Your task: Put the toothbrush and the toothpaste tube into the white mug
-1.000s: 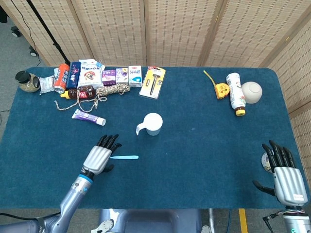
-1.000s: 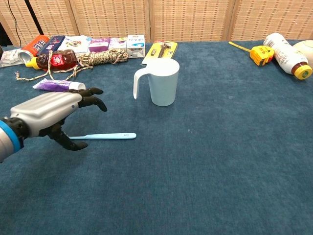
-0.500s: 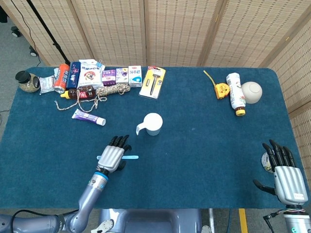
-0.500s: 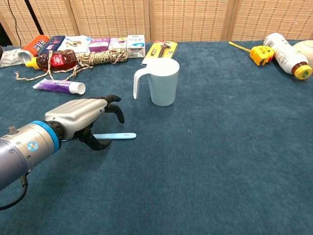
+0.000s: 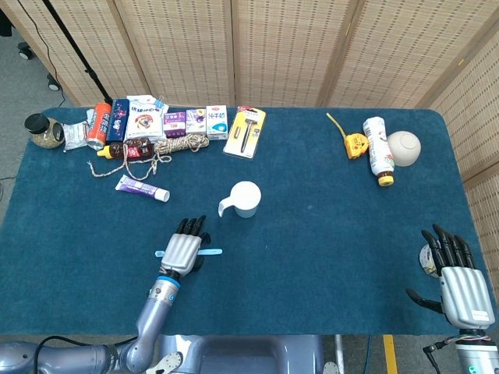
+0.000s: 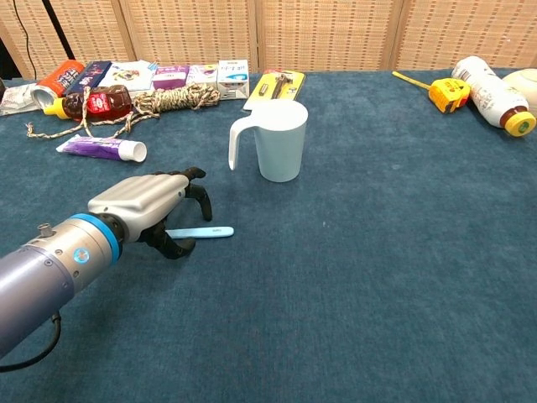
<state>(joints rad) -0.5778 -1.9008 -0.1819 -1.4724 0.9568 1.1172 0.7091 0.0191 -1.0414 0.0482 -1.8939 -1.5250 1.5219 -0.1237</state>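
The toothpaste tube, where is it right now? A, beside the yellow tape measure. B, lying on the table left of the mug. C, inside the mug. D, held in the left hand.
B: the toothpaste tube lies flat on the table, left of the mug, while the left hand is over the toothbrush instead.
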